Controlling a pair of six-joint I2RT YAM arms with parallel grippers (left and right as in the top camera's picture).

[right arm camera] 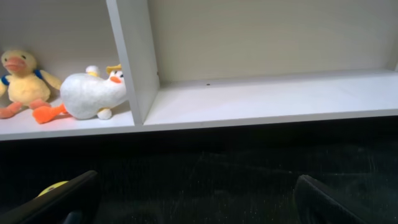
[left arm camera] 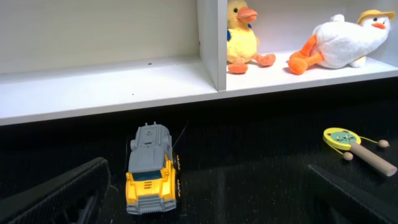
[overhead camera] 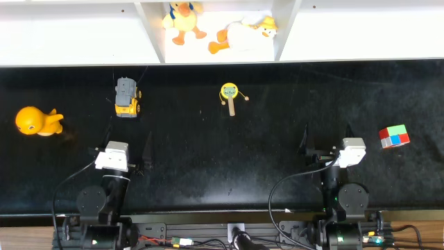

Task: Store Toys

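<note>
A yellow toy truck with a grey top [overhead camera: 126, 97] [left arm camera: 150, 169] stands on the black table just ahead of my left gripper [overhead camera: 128, 142] [left arm camera: 208, 167], which is open and holds nothing. A green hand drum with a wooden handle [overhead camera: 229, 96] [left arm camera: 351, 144] lies mid-table. An orange duck toy [overhead camera: 38, 121] sits at the far left. At the far right rests a colour cube [overhead camera: 394, 137]. My right gripper [overhead camera: 326, 137] [right arm camera: 198, 179] is open and empty near the front, left of the cube. A yellow plush duck [overhead camera: 182, 21] [left arm camera: 242, 37] [right arm camera: 23, 81] and a white plush duck [overhead camera: 239, 35] [left arm camera: 339, 42] [right arm camera: 90, 94] lie in the shelf's middle compartment.
A white shelf [overhead camera: 76, 52] [left arm camera: 112, 84] [right arm camera: 267, 99] runs along the table's far edge, split by upright dividers [left arm camera: 211, 43] [right arm camera: 132, 62]. Its left and right compartments hold nothing. Bare black table [overhead camera: 222, 160] lies between the two grippers.
</note>
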